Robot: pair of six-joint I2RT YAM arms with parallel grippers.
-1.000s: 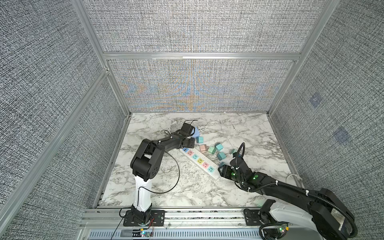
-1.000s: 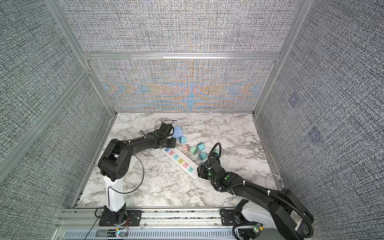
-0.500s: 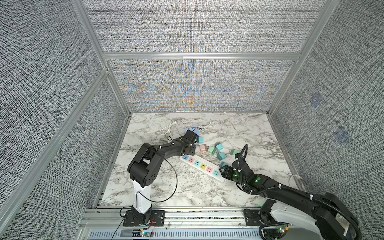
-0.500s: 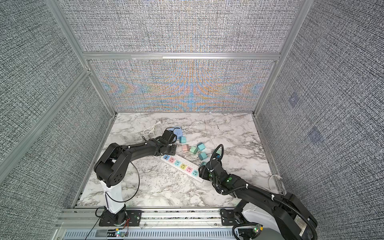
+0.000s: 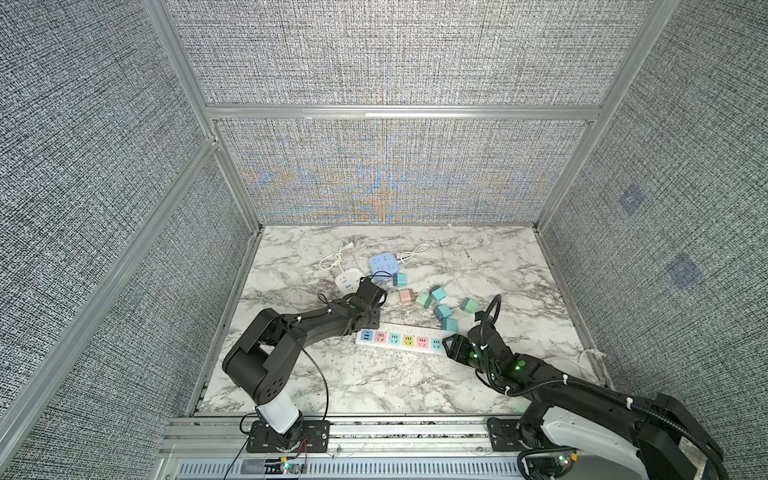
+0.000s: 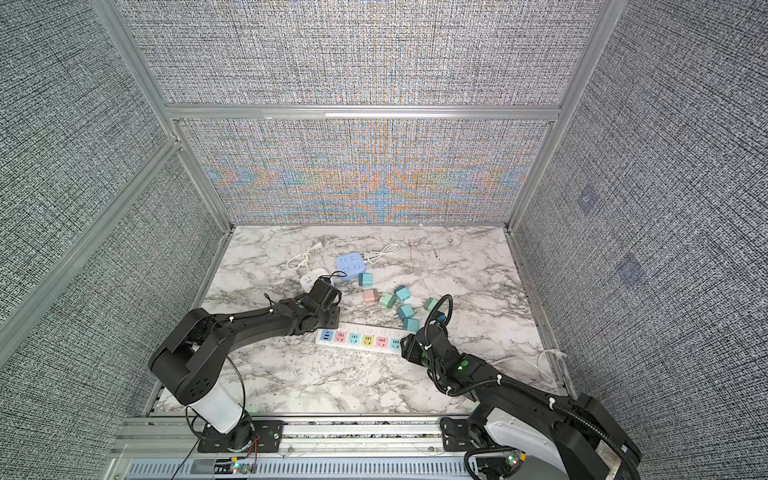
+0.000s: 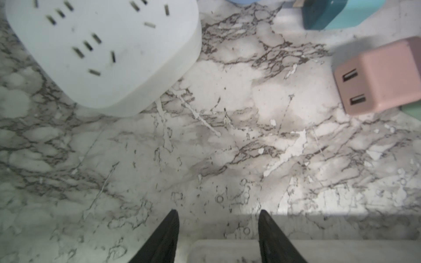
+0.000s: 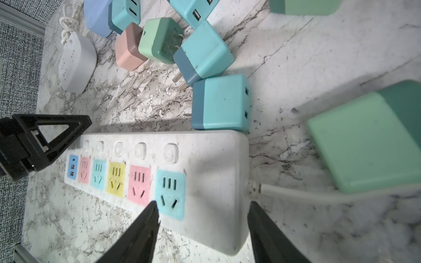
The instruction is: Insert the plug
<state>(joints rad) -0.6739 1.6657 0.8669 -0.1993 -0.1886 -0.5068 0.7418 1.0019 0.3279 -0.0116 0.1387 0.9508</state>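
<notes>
Since every socket on the power strip (image 5: 401, 341) sits empty, nothing is inserted yet. My left pincer (image 7: 217, 213) and right pincer (image 8: 202, 202) gape empty at its opposite ends. A teal plug (image 8: 218, 107) lies just beside it; grasping and inserting remain.

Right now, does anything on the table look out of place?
Yes. The plug adapters lie scattered and tipped over behind the power strip; one teal adapter appears to rest against its far edge. Nothing is plugged in. Nothing looks damaged.
</notes>
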